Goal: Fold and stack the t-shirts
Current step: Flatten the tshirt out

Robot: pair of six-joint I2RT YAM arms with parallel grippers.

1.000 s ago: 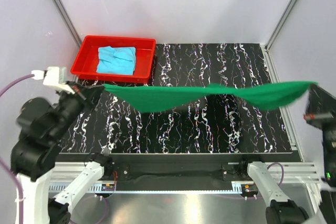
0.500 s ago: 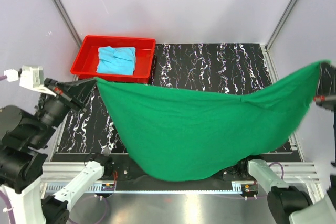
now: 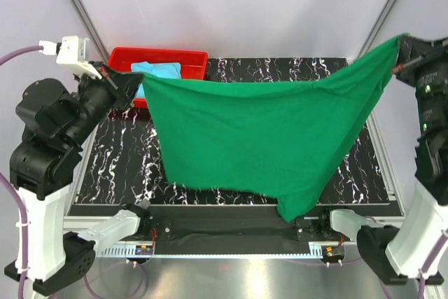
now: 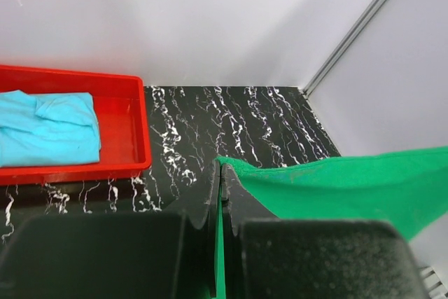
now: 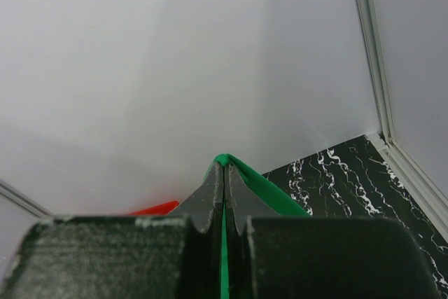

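Note:
The dark green t-shirt (image 3: 259, 138) hangs spread in the air between both arms, its lower edge drooping to the table's near edge. My left gripper (image 3: 137, 83) is shut on its left corner, and in the left wrist view green cloth (image 4: 350, 190) runs out from between the closed jaws of that gripper (image 4: 221, 169). My right gripper (image 3: 402, 45) is shut on the right corner, held high; the green cloth (image 5: 269, 187) shows pinched in that gripper (image 5: 223, 164). The light blue t-shirt (image 4: 45, 127) lies bunched in the red tray (image 4: 140, 148), partly hidden behind the green one from above.
The red tray (image 3: 168, 55) stands at the back left of the black marbled table (image 3: 112, 159). White walls with metal corner posts close in the left, back and right. Both arm bases sit at the near edge.
Both grippers rose and swung toward the back with the green t-shirt, the right one highest. The shirt went from a thin stretched band to a wide hanging sheet.

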